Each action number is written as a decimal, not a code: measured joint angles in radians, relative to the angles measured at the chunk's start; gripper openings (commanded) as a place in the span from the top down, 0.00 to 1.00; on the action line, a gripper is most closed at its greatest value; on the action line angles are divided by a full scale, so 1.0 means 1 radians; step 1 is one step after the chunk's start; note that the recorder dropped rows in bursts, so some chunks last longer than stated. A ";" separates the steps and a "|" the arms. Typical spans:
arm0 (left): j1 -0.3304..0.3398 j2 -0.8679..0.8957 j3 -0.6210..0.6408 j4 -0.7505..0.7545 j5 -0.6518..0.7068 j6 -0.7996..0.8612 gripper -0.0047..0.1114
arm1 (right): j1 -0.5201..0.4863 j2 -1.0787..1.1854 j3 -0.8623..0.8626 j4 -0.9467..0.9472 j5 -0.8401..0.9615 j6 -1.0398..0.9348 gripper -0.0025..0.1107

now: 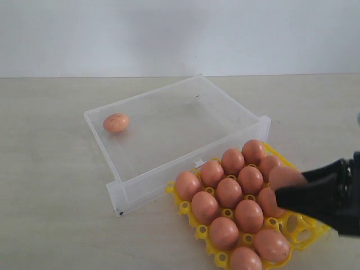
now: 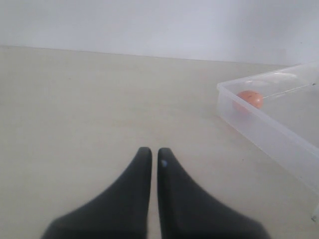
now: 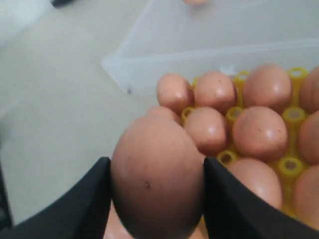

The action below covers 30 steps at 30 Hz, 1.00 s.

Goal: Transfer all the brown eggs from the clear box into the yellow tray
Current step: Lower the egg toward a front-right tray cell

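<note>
Brown eggs (image 1: 229,192) are found chiefly in the yellow tray (image 1: 181,207), where some thirteen stand in the cups with their long axes upright. A lone egg (image 1: 116,122) is left in the clear box (image 1: 163,179), near its far left corner. It lies on its side, with its long axis roughly across the exterior view.

A held egg (image 1: 286,175) is clamped by its sides in the right claw (image 3: 155,169) above the tray's right part, its long axis running along the fingers. The left claw (image 2: 153,152) is closed on nothing, high over the bare table (image 1: 50,197) beside the box.

The tray's near right corner is covered by the right claw, and the nearest egg is cut by the frame edge.
</note>
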State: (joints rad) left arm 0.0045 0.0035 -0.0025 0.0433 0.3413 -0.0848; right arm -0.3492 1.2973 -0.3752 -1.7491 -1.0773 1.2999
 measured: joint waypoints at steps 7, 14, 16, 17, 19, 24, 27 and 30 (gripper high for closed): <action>0.000 0.000 0.000 0.000 0.000 0.000 0.92 | 0.000 0.000 0.070 -0.007 0.167 -0.270 0.98; 0.000 0.000 0.000 0.000 0.000 0.000 0.92 | 0.000 0.071 0.070 0.000 0.285 -0.242 0.98; 0.000 0.000 0.000 0.000 0.000 0.000 0.92 | 0.000 0.142 0.074 0.047 0.259 -0.291 0.98; 0.000 0.000 0.000 0.000 0.000 0.000 0.92 | 0.000 0.163 0.074 0.086 0.223 -0.321 0.98; 0.000 0.000 0.000 0.000 0.000 0.000 0.92 | 0.000 0.171 0.074 0.107 0.194 -0.362 0.98; 0.000 0.000 0.000 0.000 0.000 0.000 0.92 | 0.000 0.175 0.074 0.114 0.203 -0.391 0.96; 0.000 0.000 0.000 0.000 0.000 0.000 0.92 | 0.000 0.177 0.074 0.114 0.204 -0.372 0.85; 0.000 0.000 0.000 0.000 0.000 0.000 0.92 | 0.000 0.177 0.074 0.114 0.204 -0.353 0.69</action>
State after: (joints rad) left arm 0.0045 0.0035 -0.0025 0.0433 0.3413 -0.0848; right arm -0.3492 1.4739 -0.3017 -1.6352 -0.8729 0.9473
